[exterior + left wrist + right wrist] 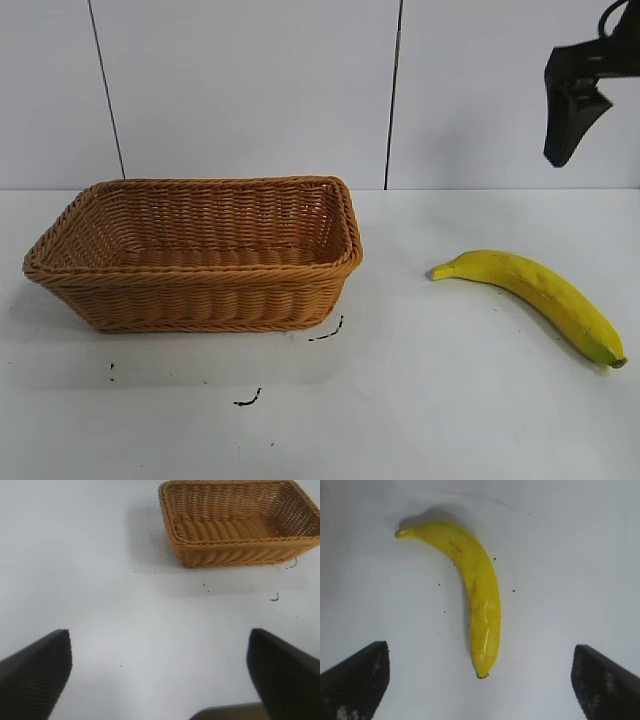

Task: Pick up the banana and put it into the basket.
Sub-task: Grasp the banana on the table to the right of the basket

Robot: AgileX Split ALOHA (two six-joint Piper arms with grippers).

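The yellow banana (540, 295) lies on the white table at the right, stem end toward the basket; it also shows in the right wrist view (475, 587). The light brown wicker basket (200, 250) stands at the left and holds nothing; the left wrist view shows it too (240, 522). My right gripper (575, 115) hangs high above the table at the far right, behind the banana, open and empty; in its wrist view (480, 680) the banana lies between the jaws, well below them. My left gripper (160, 672) is open and empty over bare table, apart from the basket, out of the exterior view.
The white table (420, 400) carries a few small black marks (248, 400) in front of the basket. A white panelled wall (250, 90) stands behind the table.
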